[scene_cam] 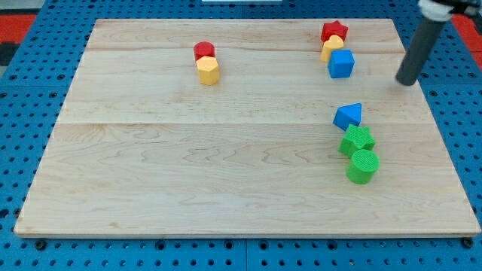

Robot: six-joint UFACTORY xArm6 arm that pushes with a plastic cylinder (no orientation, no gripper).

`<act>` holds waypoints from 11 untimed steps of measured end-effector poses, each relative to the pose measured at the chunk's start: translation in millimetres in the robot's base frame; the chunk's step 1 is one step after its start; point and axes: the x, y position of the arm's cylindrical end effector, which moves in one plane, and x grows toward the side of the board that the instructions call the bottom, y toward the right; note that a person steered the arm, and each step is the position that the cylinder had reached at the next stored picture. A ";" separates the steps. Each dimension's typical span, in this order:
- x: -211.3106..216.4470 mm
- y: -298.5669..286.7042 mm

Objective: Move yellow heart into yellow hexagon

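Observation:
The yellow heart point(331, 47) sits near the view's top right, wedged between a red star point(334, 31) above it and a blue cube point(341, 63) below it, touching both. The yellow hexagon point(208, 71) lies left of centre near the top, with a red cylinder point(204, 51) touching its upper side. My tip point(407, 81) is at the view's right, to the right of the blue cube and well apart from the heart. It touches no block.
A blue triangle point(349, 115) lies below the blue cube. A green star point(357, 140) and a green cylinder point(363, 165) sit together under it. The wooden board point(226, 188) rests on a blue pegboard.

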 end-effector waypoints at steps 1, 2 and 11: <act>-49.9 34.0; -77.6 -22.5; -36.4 -303.2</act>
